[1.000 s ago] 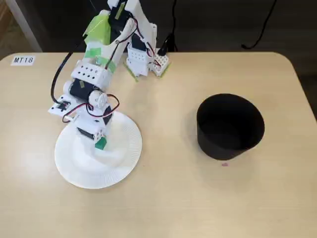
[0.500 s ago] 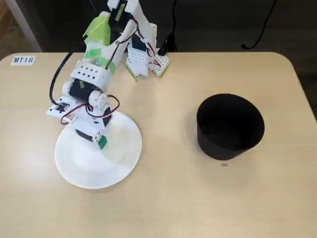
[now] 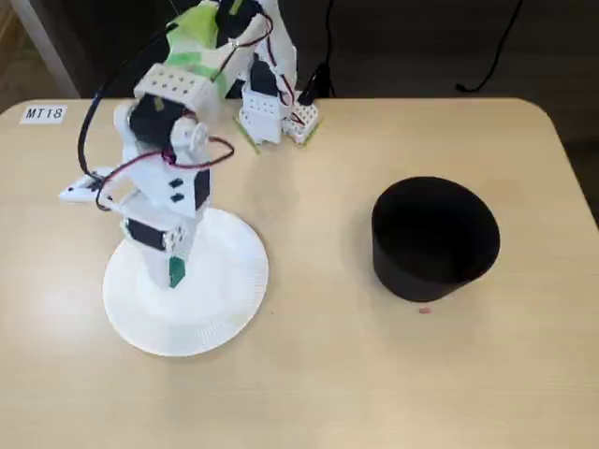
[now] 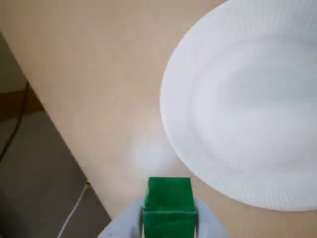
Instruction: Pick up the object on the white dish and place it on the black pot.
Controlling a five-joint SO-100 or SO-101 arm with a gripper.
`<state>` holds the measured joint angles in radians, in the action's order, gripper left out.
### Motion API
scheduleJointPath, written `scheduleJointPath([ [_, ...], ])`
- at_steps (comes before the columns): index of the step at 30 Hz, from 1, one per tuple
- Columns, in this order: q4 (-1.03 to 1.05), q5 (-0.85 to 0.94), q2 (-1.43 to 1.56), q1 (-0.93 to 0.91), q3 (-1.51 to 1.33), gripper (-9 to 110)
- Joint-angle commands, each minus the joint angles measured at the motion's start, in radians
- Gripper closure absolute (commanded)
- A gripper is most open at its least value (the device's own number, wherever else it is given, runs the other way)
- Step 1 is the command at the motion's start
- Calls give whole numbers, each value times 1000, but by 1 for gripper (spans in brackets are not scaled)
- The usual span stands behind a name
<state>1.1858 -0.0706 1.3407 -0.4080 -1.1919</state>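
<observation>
1 small green cube (image 4: 169, 204) sits pinched between the 2 pale fingers of the gripper (image 4: 169, 223), seen at the bottom edge of the wrist view; the fingers press against its left and right faces, so the jaws are closed on it. In the fixed view the same cube (image 3: 176, 272) shows as a small green patch at the gripper's tip (image 3: 175, 274), raised above the white dish (image 3: 225, 309) rather than resting on it. The dish lies flat on the left half of the beige table (image 3: 328, 374), and in the wrist view its ribbed rim (image 4: 198, 168) curves across the right side with nothing on its surface.

The black pot (image 3: 434, 238) stands upright on the right half of the table, well apart from the dish, its wide mouth open upward. The white arm (image 3: 168, 140), wrapped with lime-green tape near its upper joint and trailing red and black wires, reaches from its base (image 3: 271, 112) at the table's far edge down over the dish. A small label reading MT18 (image 3: 44, 113) is stuck at the table's far left corner.
</observation>
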Motion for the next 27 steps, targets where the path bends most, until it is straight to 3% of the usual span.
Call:
scheduleJointPath([
  [1,6,-18,138,40,86,101],
  [16,-15,6,417,380,97,101],
  [27,44,87,451,698,80,101],
])
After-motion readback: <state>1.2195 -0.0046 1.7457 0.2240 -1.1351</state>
